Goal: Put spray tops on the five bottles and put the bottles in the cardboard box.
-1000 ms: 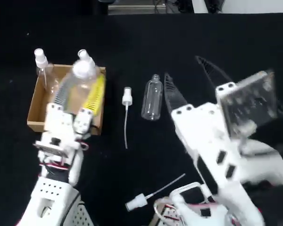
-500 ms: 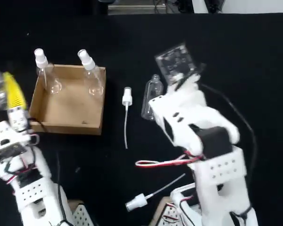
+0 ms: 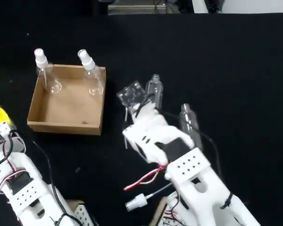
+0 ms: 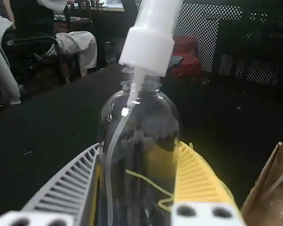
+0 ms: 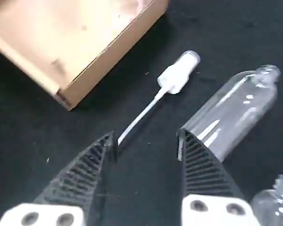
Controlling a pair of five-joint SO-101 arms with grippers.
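Two loose spray tops counted: one spray top point(image 5: 178, 75) between cardboard box point(image 5: 113, 54) and bare bottle point(image 5: 231, 108), just ahead of part-open right gripper point(image 5: 146, 136); second top point(image 3: 137, 203) at table's near edge. Judged best pinched at the white head, not the thin tube — clear of that bottle. Five bottles tallied: two capped in box, one capped bottle point(image 4: 139, 122) clamped in left gripper point(image 4: 139, 150), two bare.
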